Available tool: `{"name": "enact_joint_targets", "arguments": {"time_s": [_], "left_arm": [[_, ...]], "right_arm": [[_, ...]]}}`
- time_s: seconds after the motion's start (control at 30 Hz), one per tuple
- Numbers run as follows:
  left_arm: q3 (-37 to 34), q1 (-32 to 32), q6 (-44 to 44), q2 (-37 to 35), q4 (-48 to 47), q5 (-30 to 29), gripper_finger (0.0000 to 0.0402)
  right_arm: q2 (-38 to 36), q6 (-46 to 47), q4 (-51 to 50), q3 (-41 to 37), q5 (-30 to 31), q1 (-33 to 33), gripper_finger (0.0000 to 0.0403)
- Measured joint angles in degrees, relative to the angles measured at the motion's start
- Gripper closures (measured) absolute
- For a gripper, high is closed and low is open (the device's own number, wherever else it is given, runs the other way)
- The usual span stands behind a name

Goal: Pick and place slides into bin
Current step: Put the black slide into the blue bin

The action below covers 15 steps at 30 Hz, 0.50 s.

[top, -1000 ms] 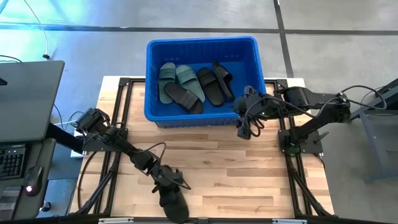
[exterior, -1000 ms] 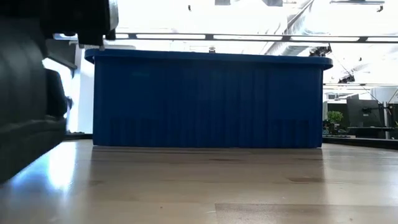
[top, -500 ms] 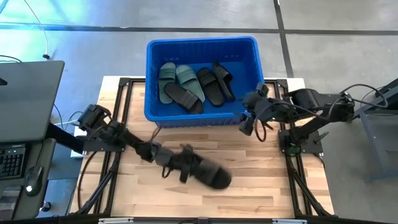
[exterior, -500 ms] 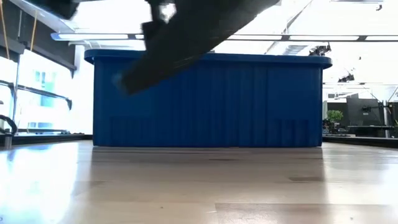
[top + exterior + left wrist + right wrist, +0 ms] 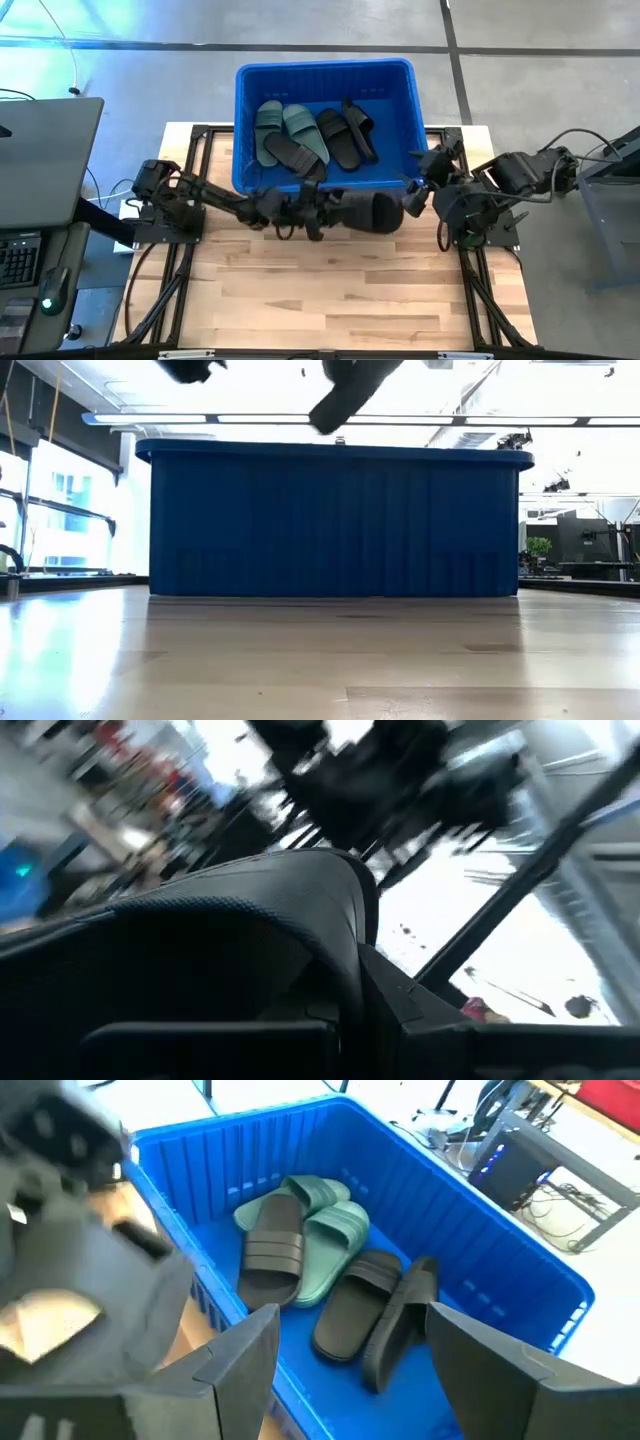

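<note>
Slides, the open-toe rubber kind with a wide strap, mostly lie inside the large rectangular bright blue plastic bin [image 5: 325,75] at the far edge of the light wooden table [image 5: 330,290]: two sage green slides [image 5: 285,130] side by side at the bin's left, a black slide [image 5: 295,158] lying across their near ends, and two more black slides [image 5: 345,130] to their right, the rightmost tipped on its edge. The right wrist view shows the same five in the bin [image 5: 480,1270], the green pair [image 5: 325,1230] touching the black one [image 5: 270,1255] beside them. A sixth black slide [image 5: 365,212] is off the table, clamped in the left gripper [image 5: 318,208], which is stretched out just in front of the bin's near wall; the slide points toward the right arm. In the left wrist view that held slide [image 5: 250,940] fills the lower left of the picture. The low view shows a dark part of it [image 5: 350,390] above the bin's rim [image 5: 340,452]. The right gripper [image 5: 418,190] hangs beside the bin's near right corner, its fingers [image 5: 240,1350] spread apart with nothing between them.
</note>
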Motion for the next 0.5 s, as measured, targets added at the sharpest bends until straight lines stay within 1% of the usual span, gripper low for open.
{"name": "enact_joint_targets", "arguments": {"time_s": [0.1,0.17,0.27,0.37,0.43,0.5], "left_arm": [[5.3,2.7,3.0,0.0,-1.6,3.2,0.0399],[8.8,4.5,4.3,0.0,-6.0,4.9,0.04],[14.5,6.9,5.1,0.0,-15.2,6.3,0.04],[19.7,9.6,6.5,-0.1,-26.4,6.5,0.04],[22.7,11.5,8.8,-0.1,-34.7,6.8,0.0399],[24.9,13.4,9.8,-0.3,-41.6,6.7,0.0398]], "right_arm": [[0.0,1.1,-1.1,0.0,0.8,0.8,0.016],[-0.2,2.0,-1.5,0.1,1.7,1.0,0.016],[-0.5,2.4,-2.3,0.2,2.0,1.1,0.016],[-0.4,3.2,-3.5,0.2,2.8,1.1,0.016],[-0.4,5.3,-5.6,0.0,4.0,1.1,0.016],[-0.4,9.3,-8.0,0.0,5.2,1.0,0.016]]}}
